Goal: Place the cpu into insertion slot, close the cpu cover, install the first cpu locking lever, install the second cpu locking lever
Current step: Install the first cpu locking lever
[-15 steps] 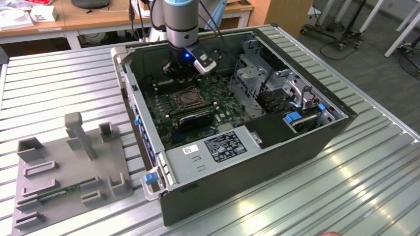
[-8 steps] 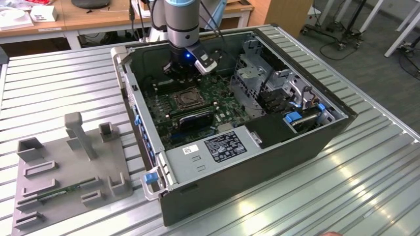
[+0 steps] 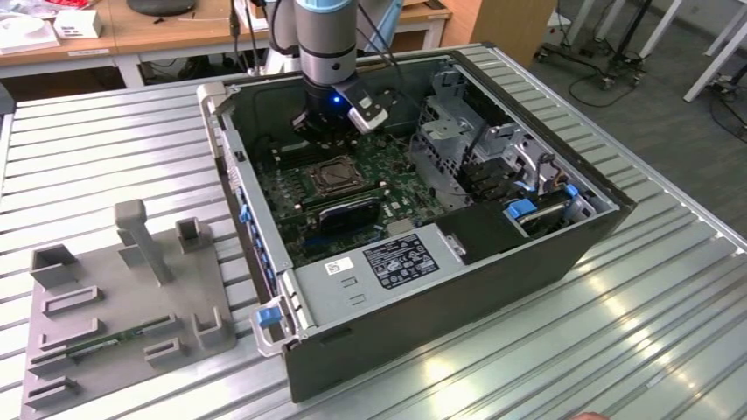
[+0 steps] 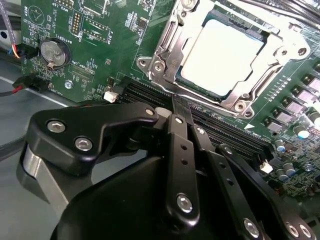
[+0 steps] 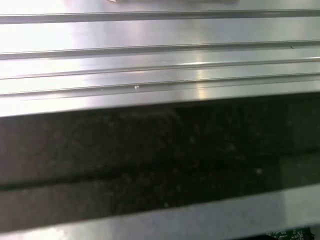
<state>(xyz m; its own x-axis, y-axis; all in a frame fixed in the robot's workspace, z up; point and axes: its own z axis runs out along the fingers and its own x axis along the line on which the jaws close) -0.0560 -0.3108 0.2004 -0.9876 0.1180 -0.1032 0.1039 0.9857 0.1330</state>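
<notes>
The cpu point(image 4: 225, 55) lies flat in the insertion slot point(image 3: 331, 178) on the green board inside the open computer case point(image 3: 386, 289). The silver cpu cover point(image 4: 167, 42) lies down over the chip's edges, and the chip's metal top shows through the cover's window. My gripper point(image 4: 178, 106) hovers just beside the socket's edge, over the long black memory slots point(image 4: 220, 131). Its two black fingers are pressed together with nothing between them. In the exterior view the gripper point(image 3: 322, 131) reaches down into the case, just behind the socket.
A drive cage point(image 3: 467, 140) crowds the case on the exterior view's right, and a power supply lies along the case's near side. A grey fixture tray point(image 3: 117, 306) with a memory stick sits on the ribbed metal table point(image 5: 160, 50) at the exterior view's left. A coin battery point(image 4: 53, 52) sits on the board.
</notes>
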